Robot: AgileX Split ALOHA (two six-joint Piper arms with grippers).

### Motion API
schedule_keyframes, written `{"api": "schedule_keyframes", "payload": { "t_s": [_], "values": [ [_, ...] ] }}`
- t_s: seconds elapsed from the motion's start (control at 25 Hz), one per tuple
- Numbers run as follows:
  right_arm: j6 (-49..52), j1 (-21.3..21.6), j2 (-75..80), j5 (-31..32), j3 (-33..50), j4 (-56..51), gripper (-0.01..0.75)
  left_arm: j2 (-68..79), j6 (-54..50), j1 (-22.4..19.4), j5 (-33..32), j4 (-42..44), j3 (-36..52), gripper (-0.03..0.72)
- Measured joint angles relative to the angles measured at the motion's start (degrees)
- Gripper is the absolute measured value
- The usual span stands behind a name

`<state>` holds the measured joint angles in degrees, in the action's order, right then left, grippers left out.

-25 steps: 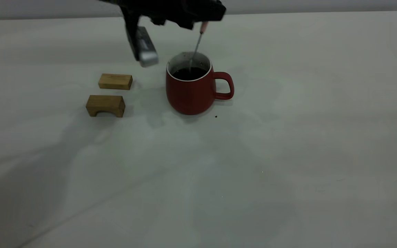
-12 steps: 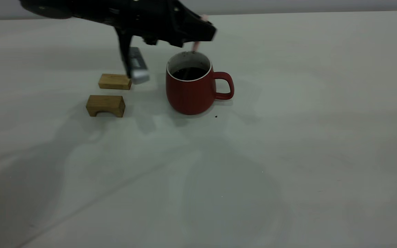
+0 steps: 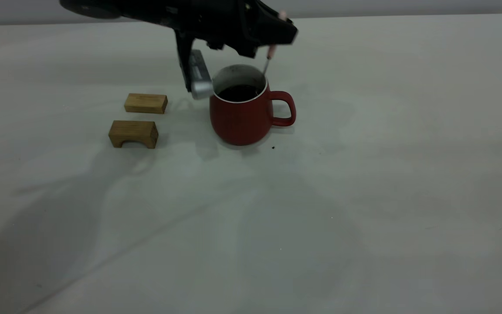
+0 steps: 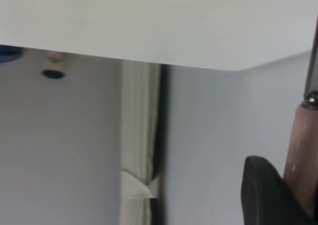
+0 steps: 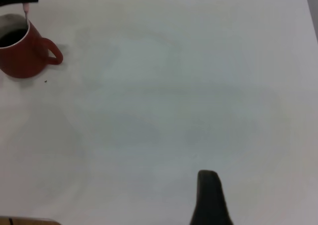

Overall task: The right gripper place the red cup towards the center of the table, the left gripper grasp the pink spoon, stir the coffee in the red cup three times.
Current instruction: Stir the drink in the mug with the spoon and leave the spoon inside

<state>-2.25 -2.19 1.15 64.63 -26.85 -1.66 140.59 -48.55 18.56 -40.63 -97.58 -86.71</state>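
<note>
Dark-red ceramic, the red cup (image 3: 241, 114) is set towards the far edge of the table (image 3: 364, 196), handle to the right. The pink spoon (image 3: 270, 56) is clamped by its handle in the left gripper (image 3: 282, 31), stem angled into the coffee (image 3: 239, 92) for stirring. The right gripper (image 5: 210, 197) is parked well apart; it is open.

Dim, flat light w/ a grey-green cast. Broad soft shadows spread over the bench (image 3: 364, 131) toward 6-8 o'clock in the exterior view, so light comes from behind/above. No glare. Left gripper (image 3: 273, 39) slightly motion-blurred. Left wrist view soft; background out of focus, pink spoon (image 4: 300, 150) handle fairly sharp.
</note>
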Motion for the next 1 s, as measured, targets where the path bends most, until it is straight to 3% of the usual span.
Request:
{"api": "schedule_keyframes", "payload": {
  "t_s": [0.32,0.52,0.68,1.0],
  "values": [
    [0.00,0.00,0.00,0.00,0.00,0.00,0.587,0.05,-10.37,-3.96,-4.06,11.17,0.57,0.147],
    [0.02,0.00,0.00,0.00,0.00,0.00,0.587,0.17,-5.02,-5.36,-0.15,5.51,0.57,0.147],
    [0.02,0.00,0.00,0.00,0.00,0.00,0.587,1.71,3.76,-3.83,1.54,-1.05,-0.15,0.147],
    [0.02,0.00,0.00,0.00,0.00,0.00,0.587,2.94,3.19,-0.14,-1.91,-1.31,-0.48,0.147]
  ]
}}
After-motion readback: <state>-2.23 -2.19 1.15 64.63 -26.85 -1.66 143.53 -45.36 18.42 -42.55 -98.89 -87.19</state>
